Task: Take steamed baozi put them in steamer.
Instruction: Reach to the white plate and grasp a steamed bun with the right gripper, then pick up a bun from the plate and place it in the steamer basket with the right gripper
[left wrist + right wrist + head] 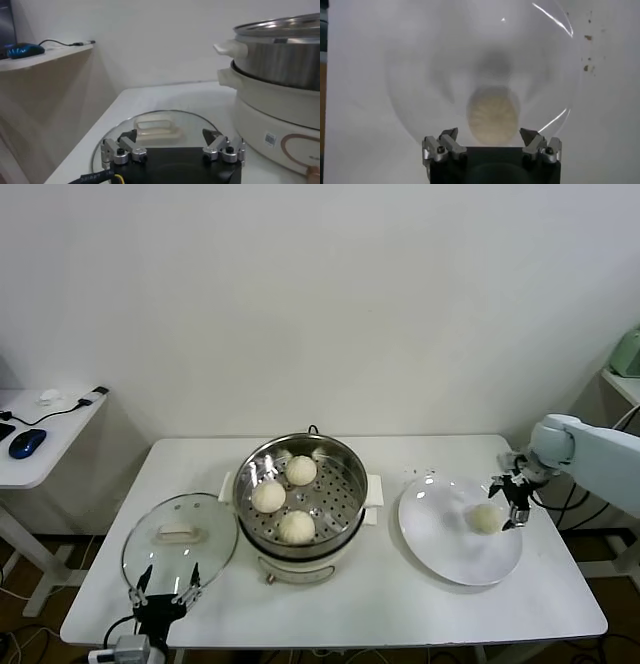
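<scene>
Three cream-white baozi (283, 497) lie on the perforated floor of the shiny steel steamer (340, 456) at the table's middle. A fourth baozi (486, 518) lies on the flat white plate (445, 549) at the right. My right gripper (508, 502) is open and hovers just above this bun, at its right side. In the right wrist view the bun (492, 116) sits between the spread fingers (449, 139), not gripped. My left gripper (165, 588) is open and idle at the table's front left edge, by the glass lid (180, 536).
The steamer's white base (272, 107) stands close to the right of the left gripper (170, 142). The glass lid (155, 126) lies flat in front of it. A side desk (40, 434) with a blue mouse stands at the far left.
</scene>
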Robot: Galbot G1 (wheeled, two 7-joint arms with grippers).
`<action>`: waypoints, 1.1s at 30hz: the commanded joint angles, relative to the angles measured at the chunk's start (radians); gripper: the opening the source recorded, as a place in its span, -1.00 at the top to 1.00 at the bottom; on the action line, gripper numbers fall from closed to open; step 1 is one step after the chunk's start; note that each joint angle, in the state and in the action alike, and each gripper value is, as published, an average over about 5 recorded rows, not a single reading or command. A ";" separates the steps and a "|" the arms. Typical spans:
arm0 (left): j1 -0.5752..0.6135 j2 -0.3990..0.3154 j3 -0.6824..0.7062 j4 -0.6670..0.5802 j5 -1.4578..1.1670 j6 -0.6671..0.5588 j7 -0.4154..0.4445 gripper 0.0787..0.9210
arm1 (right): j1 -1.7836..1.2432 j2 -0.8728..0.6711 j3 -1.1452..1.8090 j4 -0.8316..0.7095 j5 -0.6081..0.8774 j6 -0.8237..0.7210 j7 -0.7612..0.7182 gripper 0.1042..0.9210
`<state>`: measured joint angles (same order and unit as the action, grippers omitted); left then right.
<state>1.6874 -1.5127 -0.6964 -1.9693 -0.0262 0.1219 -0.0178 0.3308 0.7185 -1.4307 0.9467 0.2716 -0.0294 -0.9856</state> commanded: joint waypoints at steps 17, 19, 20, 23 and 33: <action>0.004 0.004 -0.002 -0.005 0.001 -0.003 -0.001 -0.77 | -0.051 0.035 0.057 -0.032 -0.062 -0.015 -0.007 -0.54; 0.005 0.004 -0.002 -0.007 0.001 -0.003 -0.002 -0.77 | -0.030 0.027 0.046 -0.016 -0.057 -0.017 -0.015 -0.50; 0.004 0.005 -0.002 -0.007 0.001 -0.002 -0.002 -0.77 | -0.016 0.025 0.039 -0.008 -0.051 -0.018 -0.016 -0.49; 0.004 0.004 -0.001 -0.009 0.000 -0.002 -0.002 -0.77 | 0.053 0.021 -0.005 0.021 -0.012 -0.022 -0.022 -0.48; 0.003 -0.002 0.014 -0.016 0.010 0.002 -0.002 -0.77 | 0.636 0.096 -0.431 0.299 0.373 -0.065 -0.045 -0.49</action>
<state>1.6899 -1.5137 -0.6772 -1.9889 -0.0182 0.1251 -0.0211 0.5636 0.7695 -1.5821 1.0561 0.3931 -0.0728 -1.0165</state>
